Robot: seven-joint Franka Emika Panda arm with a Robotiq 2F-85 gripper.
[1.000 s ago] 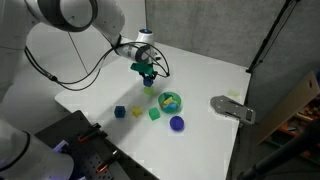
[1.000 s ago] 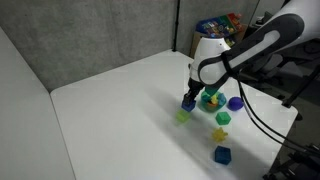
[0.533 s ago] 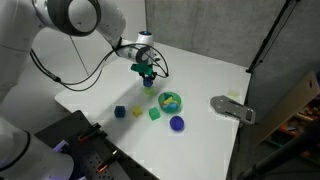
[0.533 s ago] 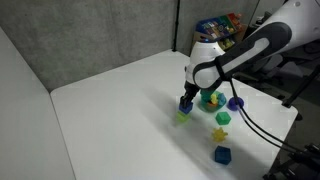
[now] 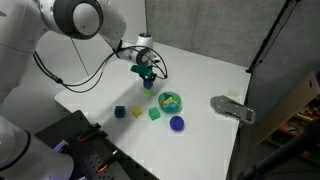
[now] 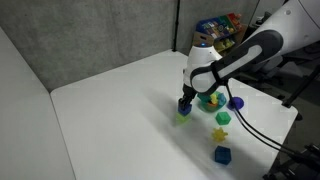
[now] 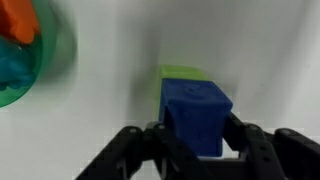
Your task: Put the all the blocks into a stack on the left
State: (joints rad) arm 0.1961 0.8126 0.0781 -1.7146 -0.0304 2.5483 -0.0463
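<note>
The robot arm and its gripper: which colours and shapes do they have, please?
The arm is white, with thick rounded segments and grey joint caps. A thin black cable loops beside it. The gripper has black fingers.

The robot arm [image 5: 72, 18] is built of rounded, glossy white segments with dark grey bands at the joints. A thin black cable [image 5: 62, 82] loops beneath it towards the white wrist block [image 5: 143, 52]. In an exterior view the forearm [image 6: 252, 47] reads as a smooth white tube with a black underside, and another black cable [image 6: 255, 128] trails below it. The hand [image 7: 197, 140] is matt black, and the wrist view shows its two angular, linked fingers [image 7: 262, 150] with flat inner faces.
</note>
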